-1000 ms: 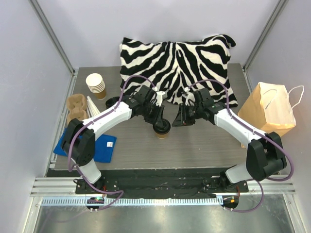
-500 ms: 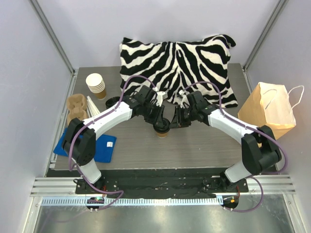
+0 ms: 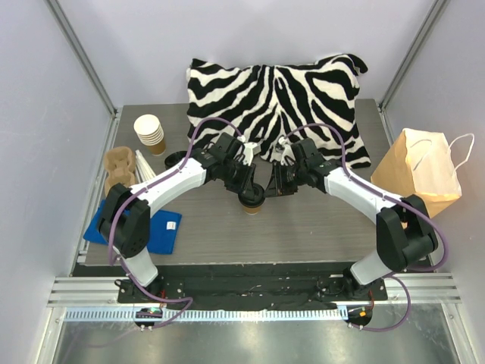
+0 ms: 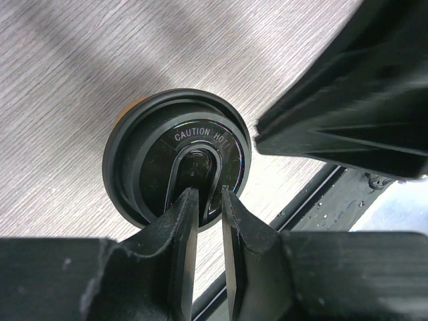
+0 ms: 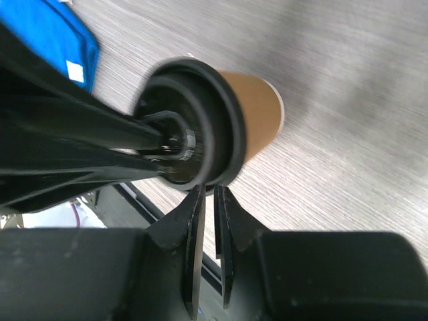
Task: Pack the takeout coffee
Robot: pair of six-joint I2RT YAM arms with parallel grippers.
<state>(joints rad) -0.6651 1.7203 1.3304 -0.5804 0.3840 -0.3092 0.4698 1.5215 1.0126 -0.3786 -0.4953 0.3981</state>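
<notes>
Grey wood-grain table (image 3: 326, 220) carries a zebra-striped pillow (image 3: 276, 95) at the back, and the takeout coffee (image 3: 253, 206) stands just in front of that pillow's middle, long axis vertical, base on the wood and black lid (image 4: 177, 157) facing straight up. The left gripper (image 4: 208, 195), in front of the pillow's left half, sets its tips on the lid's central oval, fingers nearly together with a slim slit between; whether they nip anything I cannot tell. The right gripper (image 5: 209, 190), in front of the pillow's right half, has its fingers as close at the lid's rim, and a grip there cannot be told either.
</notes>
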